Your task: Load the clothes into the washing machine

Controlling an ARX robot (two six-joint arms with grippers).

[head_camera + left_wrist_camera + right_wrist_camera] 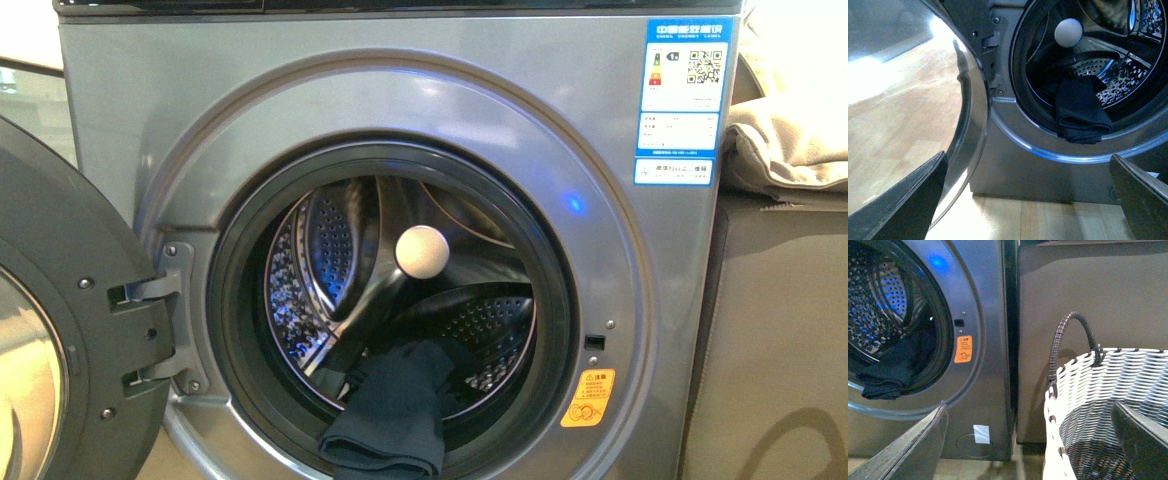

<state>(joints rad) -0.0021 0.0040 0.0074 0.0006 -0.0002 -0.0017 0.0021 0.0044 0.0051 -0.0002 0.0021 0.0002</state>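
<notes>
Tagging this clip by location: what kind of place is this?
Probably a home laundry corner: a front-loading washing machine with its door open, a woven laundry basket beside it, and wood flooring.

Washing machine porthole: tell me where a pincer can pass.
Free: the upper drum, above the clothes and left of the white ball. Crowded: the lower rim, where the clothes drape over the door seal.

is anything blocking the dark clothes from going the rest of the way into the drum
Nothing visible does. The clothes hang over the porthole's lower rim, half in the washing machine. The door is swung open, and the drum behind looks clear.
</notes>
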